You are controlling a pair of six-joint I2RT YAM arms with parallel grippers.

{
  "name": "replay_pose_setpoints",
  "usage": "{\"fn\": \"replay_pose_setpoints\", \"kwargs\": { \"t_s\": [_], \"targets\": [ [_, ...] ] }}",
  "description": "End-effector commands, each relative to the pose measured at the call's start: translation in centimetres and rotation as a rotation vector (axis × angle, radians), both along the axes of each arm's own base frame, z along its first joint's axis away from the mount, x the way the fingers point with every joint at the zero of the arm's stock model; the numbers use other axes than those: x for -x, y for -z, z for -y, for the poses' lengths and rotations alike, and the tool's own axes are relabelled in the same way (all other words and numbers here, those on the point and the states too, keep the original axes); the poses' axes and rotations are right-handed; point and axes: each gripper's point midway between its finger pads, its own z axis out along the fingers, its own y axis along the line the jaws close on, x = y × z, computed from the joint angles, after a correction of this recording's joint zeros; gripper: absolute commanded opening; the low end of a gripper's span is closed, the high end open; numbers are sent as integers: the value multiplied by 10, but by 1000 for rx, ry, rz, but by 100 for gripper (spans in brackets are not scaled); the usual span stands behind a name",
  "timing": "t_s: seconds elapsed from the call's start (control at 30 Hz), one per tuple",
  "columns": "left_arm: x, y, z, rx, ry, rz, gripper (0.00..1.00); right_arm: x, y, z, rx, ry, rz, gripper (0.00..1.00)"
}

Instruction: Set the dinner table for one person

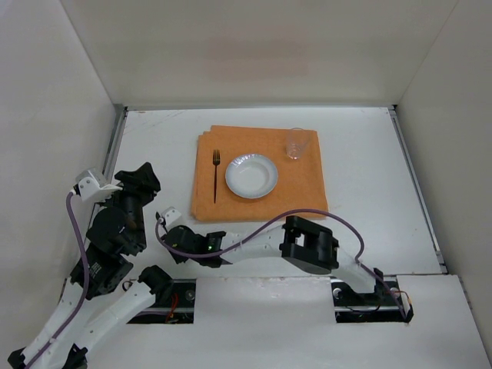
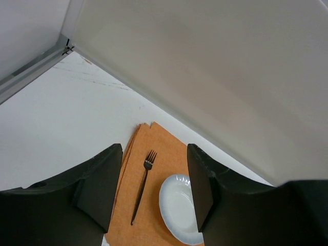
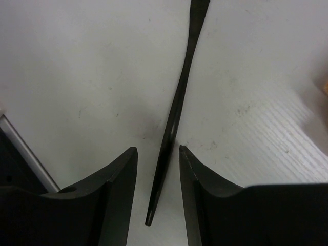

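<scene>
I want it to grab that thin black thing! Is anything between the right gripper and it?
Nothing visible is in the way. The dark utensil lies on the table right between the open fingers of the right gripper, with a bare gap on each side.

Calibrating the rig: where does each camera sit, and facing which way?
Top external: above and behind, looking down at the dinner table; left arm and right arm show.
Left wrist: on left arm, facing fork and plate past the left tool.
Right wrist: on right arm, facing down at a dark utensil inside the right tool.
Shared: fork and plate, top and left wrist.
</scene>
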Motion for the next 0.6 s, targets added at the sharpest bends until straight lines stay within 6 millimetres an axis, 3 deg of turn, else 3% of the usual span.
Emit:
{"fn": "replay_pose_setpoints", "kwargs": {
  "t_s": [0.0, 0.13, 0.43, 0.57],
  "targets": [
    [-1, -5, -1, -1, -9, 19, 51, -4, 8, 2, 45, 31, 25, 42],
    [0, -6, -1, 3, -6, 24, 51, -15, 17, 13, 105, 85, 68, 41],
    [3, -7, -3, 8, -5, 32, 51, -19, 26, 20, 155, 100, 90, 14],
    [2, -6, -3, 6, -6, 30, 51, -19, 17, 19, 132, 101, 93, 5]
  ]
}}
